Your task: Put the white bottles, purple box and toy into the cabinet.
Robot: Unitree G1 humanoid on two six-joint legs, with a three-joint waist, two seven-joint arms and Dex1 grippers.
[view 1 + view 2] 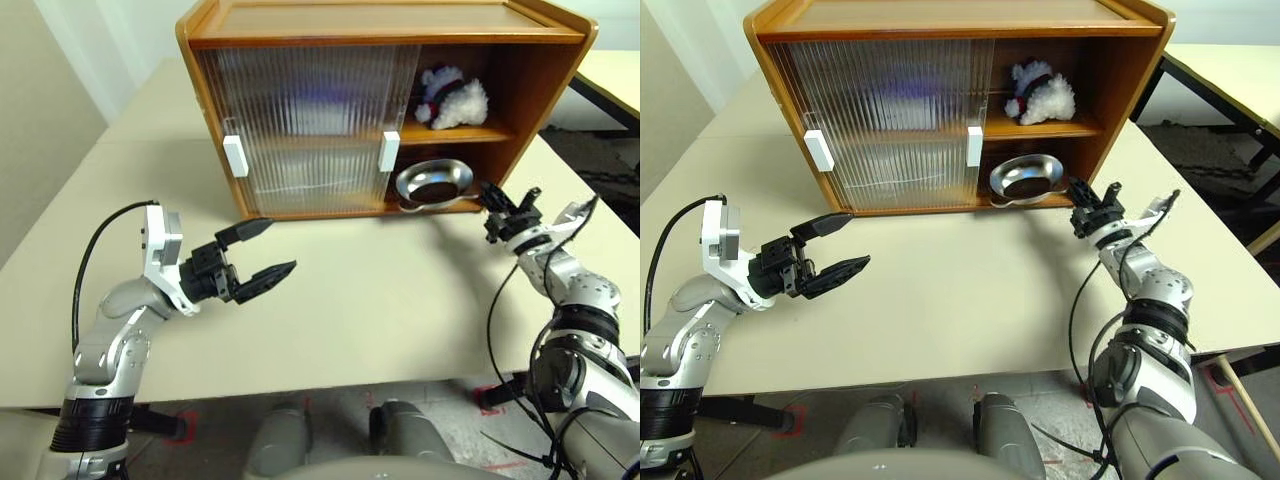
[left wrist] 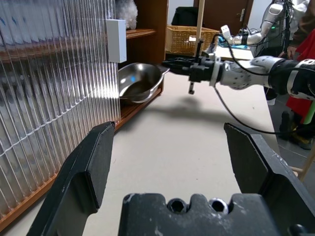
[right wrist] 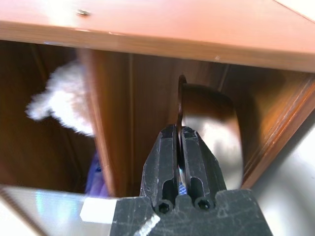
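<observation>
**Toy on upper shelf; right jaws pinching bowl rim**

The toy (image 1: 452,98) sits on the upper shelf of the cabinet (image 1: 540,80), above and beyond the right gripper (image 1: 503,205). That gripper's jaws are pressed together on the rim of the metal bowl (image 1: 432,183), which lies on the lower shelf. The left gripper (image 1: 262,252) hovers over the table (image 1: 380,310) with jaws spread wide, empty, just before the ribbed sliding doors (image 1: 310,125), the toy well apart from it.
</observation>
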